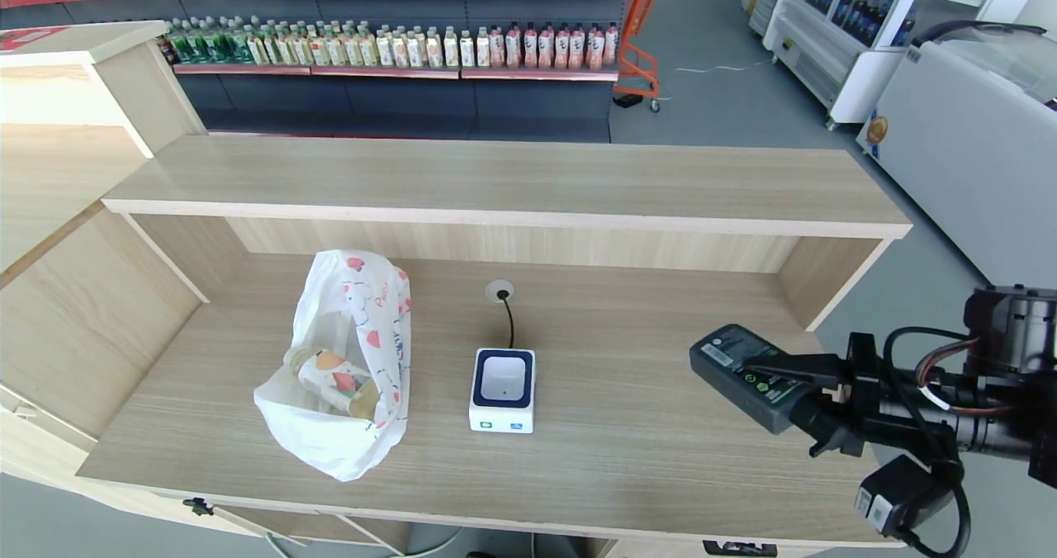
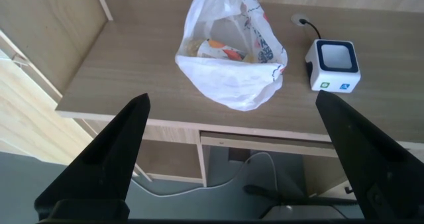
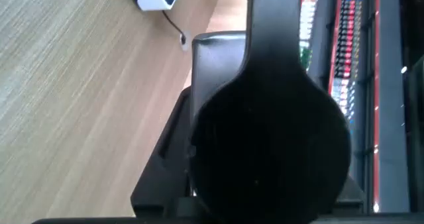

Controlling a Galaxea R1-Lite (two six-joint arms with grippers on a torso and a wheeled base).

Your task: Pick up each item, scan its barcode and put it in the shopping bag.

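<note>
A shop floor is seen behind the counter: long shelves point(image 1: 396, 46) stocked with rows of bottles, an orange trolley point(image 1: 640, 38) at the end of the aisle, and white freezer cabinets point(image 1: 974, 145) along the right side. The work is laid out on a pale wooden counter point(image 1: 628, 442), which is backed by a raised ledge and closed in by side panels.

A white scanner point(image 1: 502, 390) with a dark blue rim is set near the middle of the counter, and its black cable point(image 1: 509, 323) is led to a round hole farther back. The shopping bag point(image 1: 318, 451), white with printed figures, is placed just left of the scanner with its mouth open. A bottle point(image 1: 334, 382) with a printed label is seen lying inside it.

The right arm is held in from the right, roughly level, over the right end of the counter. A dark grey box point(image 1: 735, 358) with labels on its top face is clamped in the right gripper point(image 1: 805, 397), well apart from the scanner and above the wood.

The left gripper point(image 2: 233, 98) is held off the counter's front edge, facing the bag. Its fingers point(image 2: 112, 158) are spread wide, with nothing held between them.
</note>
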